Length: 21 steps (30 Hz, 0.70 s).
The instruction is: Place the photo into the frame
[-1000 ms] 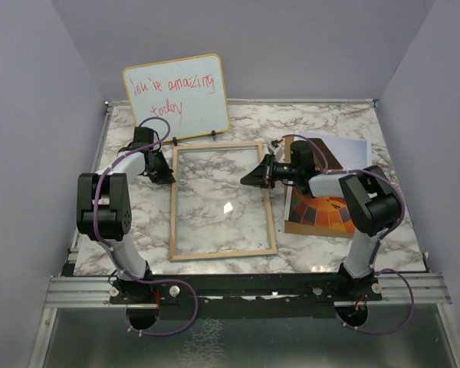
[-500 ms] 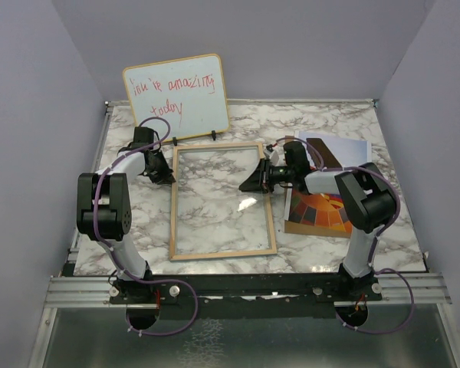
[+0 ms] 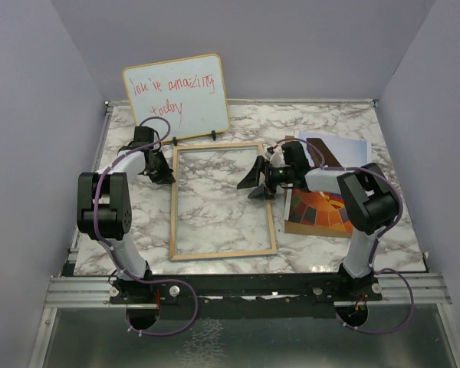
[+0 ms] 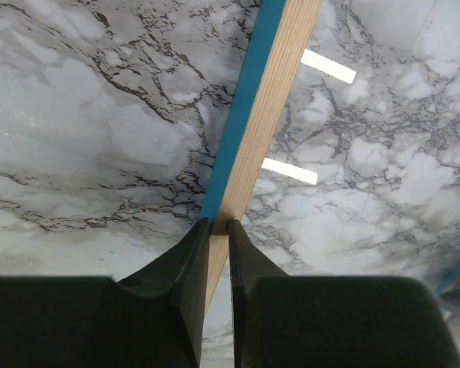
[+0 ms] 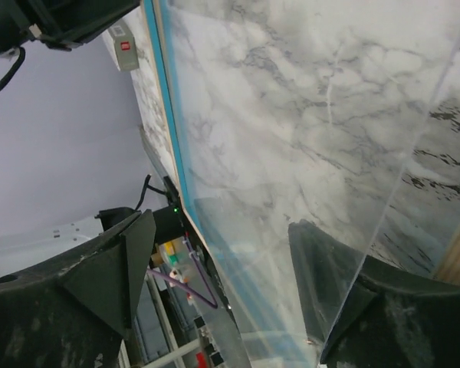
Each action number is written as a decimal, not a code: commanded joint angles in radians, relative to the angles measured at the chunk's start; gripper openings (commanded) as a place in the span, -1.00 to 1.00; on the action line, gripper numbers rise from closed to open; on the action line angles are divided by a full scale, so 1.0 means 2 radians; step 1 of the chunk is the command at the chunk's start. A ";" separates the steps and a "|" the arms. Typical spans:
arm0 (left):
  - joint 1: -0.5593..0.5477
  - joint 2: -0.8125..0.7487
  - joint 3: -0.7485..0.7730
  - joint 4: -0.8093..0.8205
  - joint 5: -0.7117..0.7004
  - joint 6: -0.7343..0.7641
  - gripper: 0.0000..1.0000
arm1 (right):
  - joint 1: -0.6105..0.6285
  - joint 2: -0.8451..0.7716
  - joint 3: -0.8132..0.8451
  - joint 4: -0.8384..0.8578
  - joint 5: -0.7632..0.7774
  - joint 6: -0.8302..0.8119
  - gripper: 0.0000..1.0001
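Note:
The frame (image 3: pixel 272 222), light wood with a clear pane, lies flat on the marble table. My left gripper (image 3: pixel 167 177) is shut on its left rail; in the left wrist view that gripper (image 4: pixel 218 225) pinches the wood rail (image 4: pixel 272 100), whose side is blue. My right gripper (image 3: pixel 254 182) stands open over the frame's right rail. In the right wrist view that gripper (image 5: pixel 222 230) has its jaws wide apart with the edge of the clear pane (image 5: pixel 291 115) between them, untouched. The photo (image 3: pixel 318 213), in orange and red patches, lies right of the frame, partly under my right arm.
A whiteboard (image 3: pixel 176 96) with red handwriting leans at the back left, just behind the frame. A brown backing board (image 3: pixel 326 152) lies on a white sheet behind the photo. Purple walls close in the table on three sides.
My right gripper has gone from shut to wide open, letting go of the frame's right side, and has sunk a little. The glint on the pane has gone. The left arm has held still.

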<state>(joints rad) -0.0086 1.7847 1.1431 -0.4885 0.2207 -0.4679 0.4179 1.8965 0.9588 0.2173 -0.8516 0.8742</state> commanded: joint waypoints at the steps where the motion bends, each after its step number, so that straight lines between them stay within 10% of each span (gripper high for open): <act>1: -0.003 0.018 0.006 -0.012 -0.019 0.013 -0.66 | 0.004 -0.028 0.022 -0.072 0.042 -0.016 0.65; 11: -0.003 0.005 0.006 -0.020 -0.019 0.018 -0.63 | 0.004 -0.031 0.057 -0.217 0.129 -0.052 0.70; 21: -0.003 -0.003 0.000 -0.023 -0.014 0.021 -0.60 | 0.009 -0.022 0.058 -0.175 0.091 -0.041 0.55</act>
<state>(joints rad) -0.0086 1.7874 1.1511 -0.4995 0.2184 -0.4496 0.4248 1.8683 1.0592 -0.1501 -0.6445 0.7914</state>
